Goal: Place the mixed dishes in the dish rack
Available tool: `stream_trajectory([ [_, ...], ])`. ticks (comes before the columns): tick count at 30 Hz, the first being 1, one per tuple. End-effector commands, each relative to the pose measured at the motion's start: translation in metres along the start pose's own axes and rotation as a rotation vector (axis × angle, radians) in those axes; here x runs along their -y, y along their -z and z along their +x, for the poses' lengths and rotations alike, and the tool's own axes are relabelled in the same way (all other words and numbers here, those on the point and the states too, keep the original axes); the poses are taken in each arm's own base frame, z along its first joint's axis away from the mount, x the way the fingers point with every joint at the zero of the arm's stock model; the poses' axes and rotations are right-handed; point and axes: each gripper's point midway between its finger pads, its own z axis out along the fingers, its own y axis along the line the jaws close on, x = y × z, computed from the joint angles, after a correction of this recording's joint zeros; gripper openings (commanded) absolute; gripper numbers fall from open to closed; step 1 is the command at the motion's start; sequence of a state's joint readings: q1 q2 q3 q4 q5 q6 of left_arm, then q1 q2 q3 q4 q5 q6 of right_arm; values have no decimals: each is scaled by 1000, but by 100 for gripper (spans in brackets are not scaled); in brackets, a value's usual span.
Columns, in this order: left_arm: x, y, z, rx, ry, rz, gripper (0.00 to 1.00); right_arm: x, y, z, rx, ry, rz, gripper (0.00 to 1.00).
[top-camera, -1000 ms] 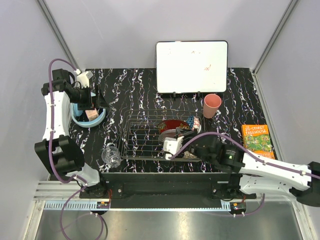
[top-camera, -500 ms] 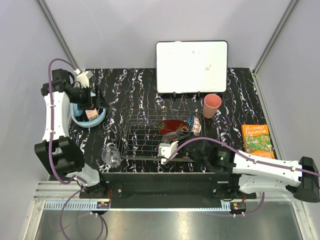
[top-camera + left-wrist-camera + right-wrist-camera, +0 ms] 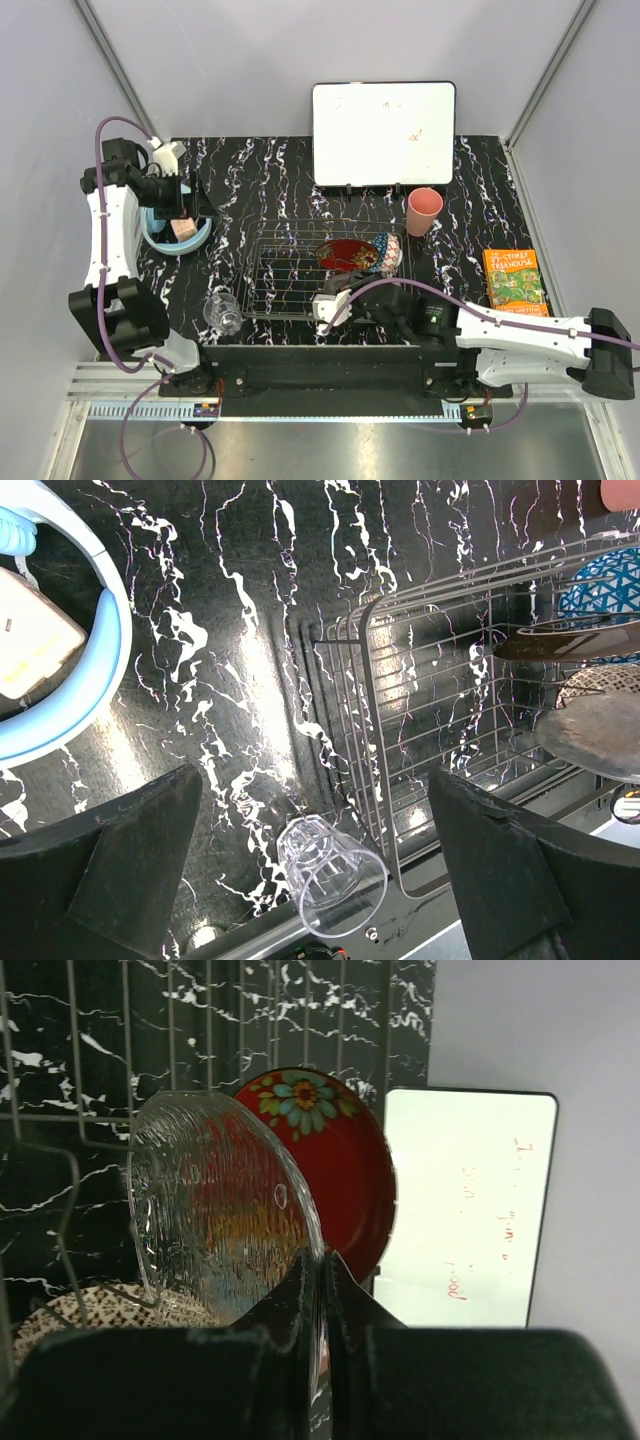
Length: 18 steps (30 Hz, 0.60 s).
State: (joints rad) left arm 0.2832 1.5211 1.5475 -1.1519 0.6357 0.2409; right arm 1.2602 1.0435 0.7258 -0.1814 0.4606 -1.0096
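Centre of the top view: dish rack of chrome wire on the black, white-veined tabletop. In the rack's right-hand half, standing on edge: red lacquer bowl, flowered inner face toward the arm bases; blue patterned bowl just beside it, further to the right.

Nearer the bases, seen from the right wrist: clear glass bowl, ribbed, also on edge between the wires, directly in front of the red lacquer bowl and overlapping it. Right hand closed on the rim of the clear glass bowl, both fingers pressed together with the thin rim between them, at the rack's near edge. Low at the left of that same view, behind a wire: part of the beige lattice-patterned bowl, in the rack, mostly hidden.

Outside the rack: pink plastic cup, upright on the tabletop off the far right corner, just in front of the white board; small clear glass on the tabletop just off the near left corner, upright or tipped not clear.

Left hand wide open, gripping nothing, raised over the tabletop's left side, near a light-blue dish with a beige block inside. At the right edge of the tabletop, well apart from the rack: orange book, lying flat.
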Motion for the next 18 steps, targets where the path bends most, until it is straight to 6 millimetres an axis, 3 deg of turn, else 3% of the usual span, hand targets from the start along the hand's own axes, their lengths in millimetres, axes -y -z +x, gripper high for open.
stream_trajectory([
  [1, 9, 13, -7, 51, -61, 4, 99, -23, -7, 5, -24, -45, -46, 0],
  [5, 12, 16, -7, 60, -78, 13, 99, -42, -14, 12, -43, -64, -80, 0],
  [8, 15, 18, -8, 66, -86, 17, 99, -45, -16, 14, -53, -98, -78, 1],
  [10, 14, 19, -9, 68, -87, 7, 99, -44, -15, 16, -60, -112, -68, 8],
  [12, 10, 20, -8, 62, -80, -12, 99, -45, -14, 18, -69, -115, -62, 22],
  [18, 7, 23, -6, 52, -87, -41, 99, -48, -10, 29, -103, -158, -37, 35],
])
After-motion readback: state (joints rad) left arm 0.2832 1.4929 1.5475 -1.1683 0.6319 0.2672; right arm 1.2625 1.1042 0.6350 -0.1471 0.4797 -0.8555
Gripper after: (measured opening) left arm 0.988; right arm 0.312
